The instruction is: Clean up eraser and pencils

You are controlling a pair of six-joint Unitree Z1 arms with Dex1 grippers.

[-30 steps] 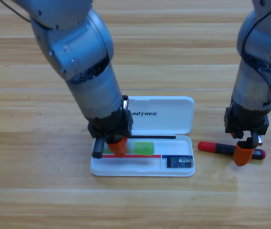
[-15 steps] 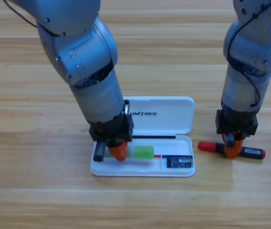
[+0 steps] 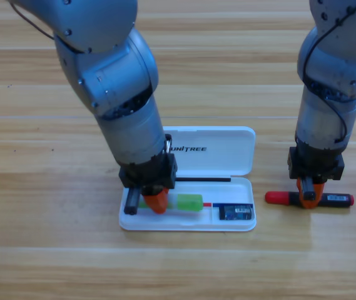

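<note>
The table carries an open white case, lid folded back, tray toward the near edge. The left arm comes down over the tray's left end; the left gripper points into the long compartment, right at the green pencil, whose bright green end shows just to its right. Whether the gripper grips that pencil or has let go, I cannot tell, since its body hides the gap. The right gripper stands straight down over the middle of the black pencil, which lies flat on the table just right of the case, red cap pointing at it. Its fingers straddle the barrel (closed on it). The eraser sits in the small right compartment.

The risk, as I judge it: a grip off the pencil's balance point would let it tilt on the lift, then catch the tray's rim instead of dropping in.
</note>
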